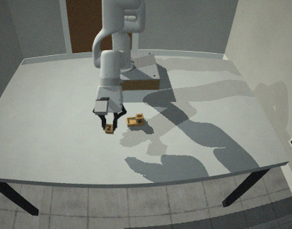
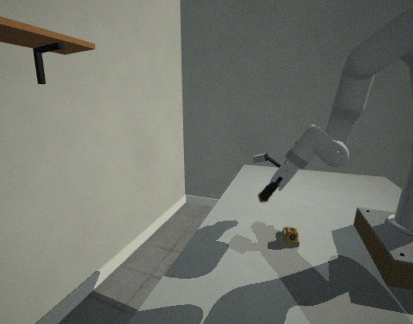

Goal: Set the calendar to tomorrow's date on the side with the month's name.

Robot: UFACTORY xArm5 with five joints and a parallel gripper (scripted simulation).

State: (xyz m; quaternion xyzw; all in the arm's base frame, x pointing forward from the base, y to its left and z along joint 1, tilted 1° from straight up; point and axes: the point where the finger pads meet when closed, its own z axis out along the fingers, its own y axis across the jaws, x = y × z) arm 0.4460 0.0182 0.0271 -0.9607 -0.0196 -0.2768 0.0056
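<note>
My gripper (image 1: pixel 109 128) is shut on a small wooden cube (image 1: pixel 109 129) whose face toward the top camera shows a 2. It holds the cube in the air, left of the tray. In the exterior view the gripper (image 2: pixel 266 193) hangs well above the table with the cube (image 2: pixel 261 200) at its tip. The wooden calendar tray (image 1: pixel 135 121) lies flat on the table with the second cube (image 1: pixel 139 117) standing at its right end; the left part of the tray looks empty. The tray also shows in the exterior view (image 2: pixel 290 236). The digit on the tray's cube is too small to read.
The arm's brown base block (image 1: pixel 141 78) stands behind the tray. The table's front edge (image 1: pixel 141 184) is well in front of the tray. A wall with a shelf (image 2: pixel 37 37) lies beyond the table's side.
</note>
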